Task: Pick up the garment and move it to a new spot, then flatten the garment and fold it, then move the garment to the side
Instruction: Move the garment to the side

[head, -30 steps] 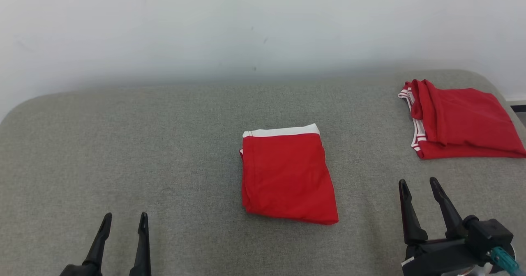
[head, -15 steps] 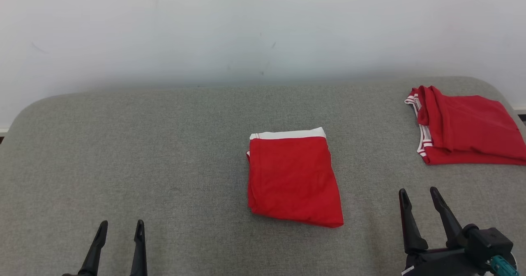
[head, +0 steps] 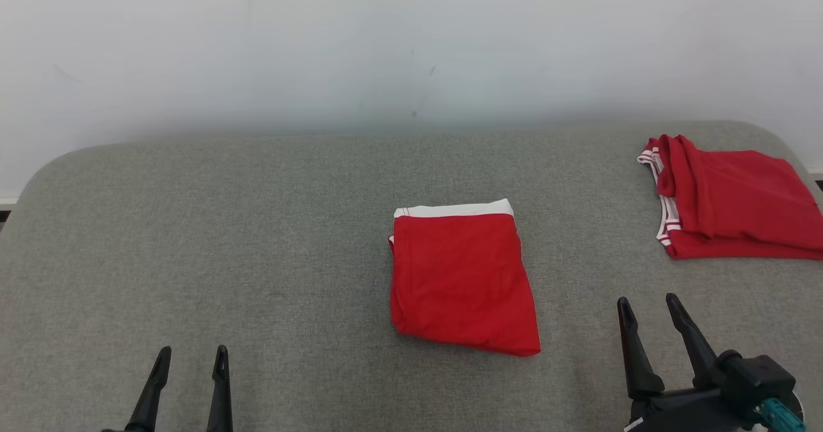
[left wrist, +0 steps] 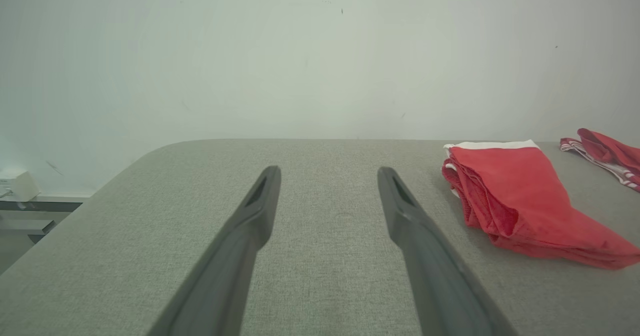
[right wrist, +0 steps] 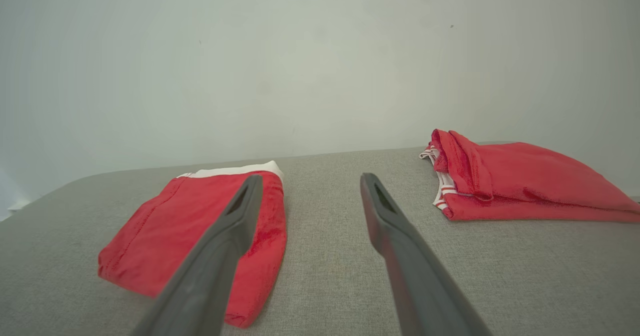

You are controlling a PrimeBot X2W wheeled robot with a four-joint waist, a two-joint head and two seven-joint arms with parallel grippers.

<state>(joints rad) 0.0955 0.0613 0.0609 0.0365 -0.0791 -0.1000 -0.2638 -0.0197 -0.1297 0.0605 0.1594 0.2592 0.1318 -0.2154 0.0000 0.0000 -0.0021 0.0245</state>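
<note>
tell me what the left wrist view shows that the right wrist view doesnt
Left wrist view, not the right: the left gripper, open, and a pale box on a ledge off to that view's left.
Right wrist view, not the left: the right gripper, open, and the whole of the striped-trim garment, of which the left wrist view catches just an edge.
Both: the folded red garment with its white band, lying on the grey table, and the white wall behind.
</note>
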